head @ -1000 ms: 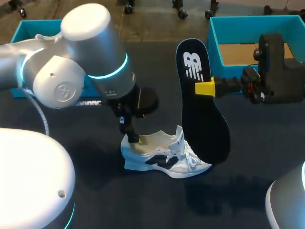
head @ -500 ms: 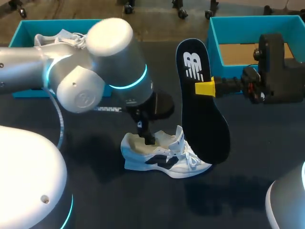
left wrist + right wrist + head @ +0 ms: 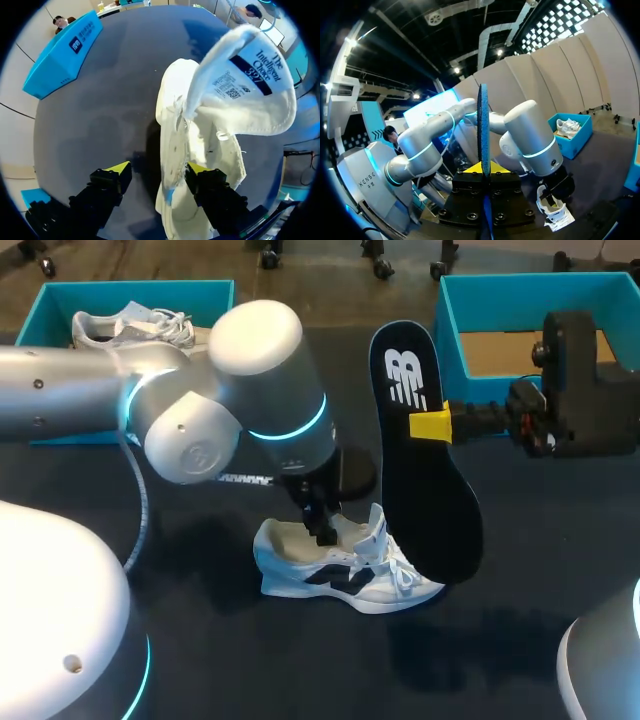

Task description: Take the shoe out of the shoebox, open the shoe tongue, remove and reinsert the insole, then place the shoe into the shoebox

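Note:
A white shoe (image 3: pixel 340 568) with dark side marks lies on the dark table, toe to the right. My left gripper (image 3: pixel 322 525) is down at its opening. In the left wrist view the left gripper (image 3: pixel 157 169) is open and straddles the shoe's side wall (image 3: pixel 172 150), with one finger inside the shoe and the other outside over the table. The tongue (image 3: pixel 245 85) stands raised ahead of it. My right gripper (image 3: pixel 432 426) is shut on the black insole (image 3: pixel 430 480), which hangs upright just right of the shoe. Seen edge-on, the insole (image 3: pixel 483 115) sits between the right gripper's (image 3: pixel 483 169) yellow tips.
A teal shoebox (image 3: pixel 445 320) with a bare cardboard floor stands at the back right, behind the right arm. Another teal box (image 3: pixel 55 295) at the back left holds a second white shoe (image 3: pixel 130 328). The left arm's big elbow (image 3: pixel 250 390) hangs over the table's middle left.
The left arm has moved right, carrying its gripper from the shoe's heel toward the middle of the opening, and its fingers have narrowed. The right arm and insole have not moved.

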`<state>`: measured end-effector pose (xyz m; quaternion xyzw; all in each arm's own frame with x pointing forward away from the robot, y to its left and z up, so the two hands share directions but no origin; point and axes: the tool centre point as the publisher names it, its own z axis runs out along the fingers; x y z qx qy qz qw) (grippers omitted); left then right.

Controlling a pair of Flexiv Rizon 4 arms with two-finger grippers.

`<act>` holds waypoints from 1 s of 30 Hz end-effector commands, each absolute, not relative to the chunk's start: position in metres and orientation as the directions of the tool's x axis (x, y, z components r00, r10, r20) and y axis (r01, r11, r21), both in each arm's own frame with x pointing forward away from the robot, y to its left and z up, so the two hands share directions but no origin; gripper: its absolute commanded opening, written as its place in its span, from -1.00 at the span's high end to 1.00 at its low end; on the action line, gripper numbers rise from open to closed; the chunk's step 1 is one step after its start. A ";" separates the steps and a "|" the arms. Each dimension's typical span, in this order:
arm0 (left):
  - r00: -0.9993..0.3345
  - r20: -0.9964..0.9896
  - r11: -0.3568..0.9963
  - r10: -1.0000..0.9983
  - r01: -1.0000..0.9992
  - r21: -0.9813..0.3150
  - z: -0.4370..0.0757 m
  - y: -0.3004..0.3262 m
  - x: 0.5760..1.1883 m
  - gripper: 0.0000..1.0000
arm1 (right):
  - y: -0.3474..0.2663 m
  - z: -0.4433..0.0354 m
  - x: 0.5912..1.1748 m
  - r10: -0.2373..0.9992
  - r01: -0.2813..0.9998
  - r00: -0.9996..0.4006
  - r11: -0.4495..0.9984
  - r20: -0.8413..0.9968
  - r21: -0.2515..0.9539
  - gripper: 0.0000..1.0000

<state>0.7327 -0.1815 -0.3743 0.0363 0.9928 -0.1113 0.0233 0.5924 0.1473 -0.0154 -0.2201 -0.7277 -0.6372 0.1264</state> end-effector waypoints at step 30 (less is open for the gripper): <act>-0.914 -0.046 0.884 0.403 0.402 -0.238 -0.343 -0.167 0.736 1.00 | 0.151 -0.015 0.592 0.163 0.482 -0.870 0.091 0.465 0.871 1.00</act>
